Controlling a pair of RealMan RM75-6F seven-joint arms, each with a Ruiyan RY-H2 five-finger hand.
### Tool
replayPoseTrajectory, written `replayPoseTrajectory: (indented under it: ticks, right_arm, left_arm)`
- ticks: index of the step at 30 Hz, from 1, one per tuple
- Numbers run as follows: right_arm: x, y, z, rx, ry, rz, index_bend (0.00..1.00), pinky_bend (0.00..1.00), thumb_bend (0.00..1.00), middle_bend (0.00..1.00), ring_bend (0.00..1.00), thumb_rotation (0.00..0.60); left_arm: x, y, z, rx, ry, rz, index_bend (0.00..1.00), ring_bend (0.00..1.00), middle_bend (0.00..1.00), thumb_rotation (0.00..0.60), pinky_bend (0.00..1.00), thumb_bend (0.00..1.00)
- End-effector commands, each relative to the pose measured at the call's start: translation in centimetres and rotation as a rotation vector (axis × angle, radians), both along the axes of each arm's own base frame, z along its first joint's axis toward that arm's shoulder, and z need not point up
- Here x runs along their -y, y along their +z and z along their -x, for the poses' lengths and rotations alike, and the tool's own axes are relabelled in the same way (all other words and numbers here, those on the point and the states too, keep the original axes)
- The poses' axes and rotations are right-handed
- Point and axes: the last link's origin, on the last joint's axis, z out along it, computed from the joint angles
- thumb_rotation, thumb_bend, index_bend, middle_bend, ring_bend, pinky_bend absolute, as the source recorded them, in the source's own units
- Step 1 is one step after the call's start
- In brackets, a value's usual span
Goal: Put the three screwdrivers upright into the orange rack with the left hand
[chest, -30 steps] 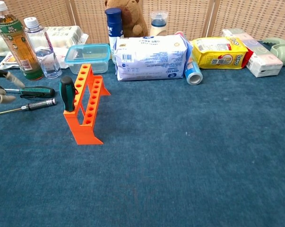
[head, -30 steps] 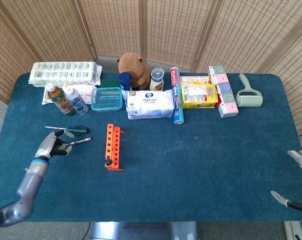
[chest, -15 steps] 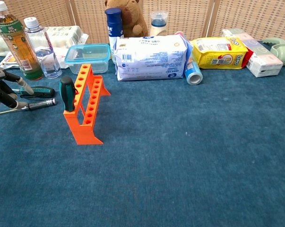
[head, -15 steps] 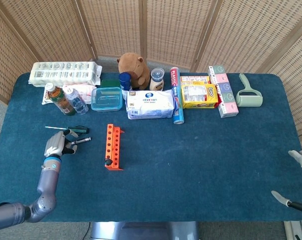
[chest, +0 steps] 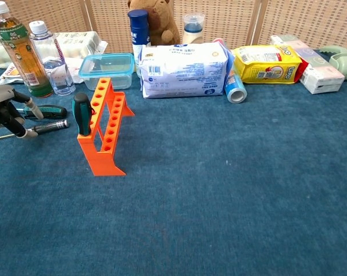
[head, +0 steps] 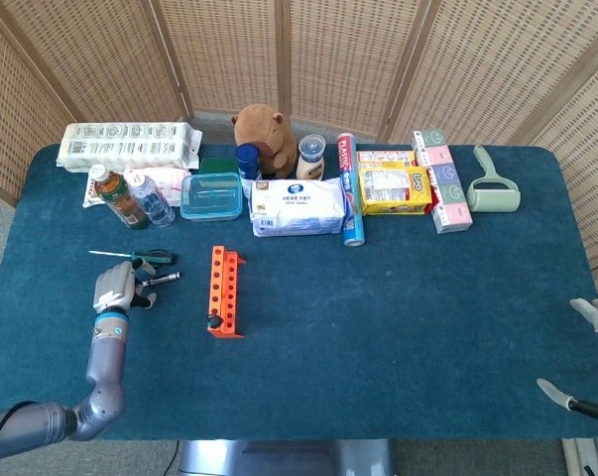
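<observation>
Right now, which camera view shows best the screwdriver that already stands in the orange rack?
The chest view: the screwdriver shows from the side, its green and black handle upright at the near end of the orange rack. In the head view it is only a small dark spot from above.

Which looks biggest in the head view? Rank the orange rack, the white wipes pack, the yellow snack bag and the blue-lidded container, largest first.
1. White wipes pack, clearly largest.
2. Yellow snack bag.
3. Blue-lidded container, nearly the same as the bag, so that order is unsure.
4. Orange rack: longest after the wipes, but narrow.
</observation>
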Motion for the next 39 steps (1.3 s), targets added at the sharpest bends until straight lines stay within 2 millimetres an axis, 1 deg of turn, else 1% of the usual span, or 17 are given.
replayPoseTrajectory:
  ticks: [1, 8, 13, 23, 27, 30, 34, 39]
  right_arm:
    - [0.0, 0.02, 0.02, 0.0, 0.0, 0.001, 0.07, 0.02, 0.03, 0.15, 0.09, 0.6]
    - [-0.03, 0.04, 0.01, 0.0, 0.0, 0.002, 0.07, 0.02, 0.03, 0.15, 0.09, 0.6]
    - [-0.02, 0.08, 0.05, 0.001, -0.002, 0.003, 0.07, 0.02, 0.03, 0.15, 0.09, 0.6]
    - [-0.02, 0.1, 0.04, 0.002, -0.001, 0.003, 0.07, 0.02, 0.03, 0.15, 0.09, 0.6]
    - [-0.04, 0.16, 0.09, 0.004, -0.002, 0.006, 0.07, 0.02, 0.03, 0.15, 0.09, 0.6]
    - [-0.03, 0.18, 0.1, 0.004, -0.002, 0.006, 0.07, 0.02, 0.03, 0.15, 0.09, 0.6]
    - [-0.01, 0.17, 0.12, 0.004, -0.003, 0.005, 0.07, 0.02, 0.03, 0.15, 0.09, 0.6]
    - [-0.02, 0.21, 0.1, 0.005, -0.002, 0.007, 0.07, 0.02, 0.03, 0.15, 0.09, 0.6]
  left_arm:
    - [-0.17, -0.04, 0.01, -0.007, 0.004, -0.005, 0.4, 0.98, 0.98, 0.6, 0.95, 0.28]
    - [-0.37, -0.51, 0.02, -0.01, 0.013, 0.005, 0.4, 0.98, 0.98, 0.6, 0.95, 0.25]
    - [-0.33, -0.62, -0.27, 0.007, -0.003, 0.022, 0.4, 0.98, 0.98, 0.6, 0.95, 0.2]
    - [-0.22, -0.5, -0.57, -0.004, -0.02, 0.03, 0.4, 0.98, 0.98, 0.6, 0.95, 0.19]
    - [-0.1, -0.7, -0.37, -0.036, -0.025, 0.06, 0.35, 0.98, 0.98, 0.6, 0.95, 0.16]
    - [-0.08, -0.79, -0.42, -0.027, -0.022, 0.073, 0.35, 0.98, 0.98, 0.6, 0.95, 0.16]
    - [-0.03, -0.76, -0.58, -0.018, -0.035, 0.092, 0.3, 0.98, 0.98, 0.6, 0.95, 0.15]
    - [0.06, -0.62, -0.58, 0.003, -0.046, 0.114, 0.3, 0.98, 0.98, 0.6, 0.95, 0.15]
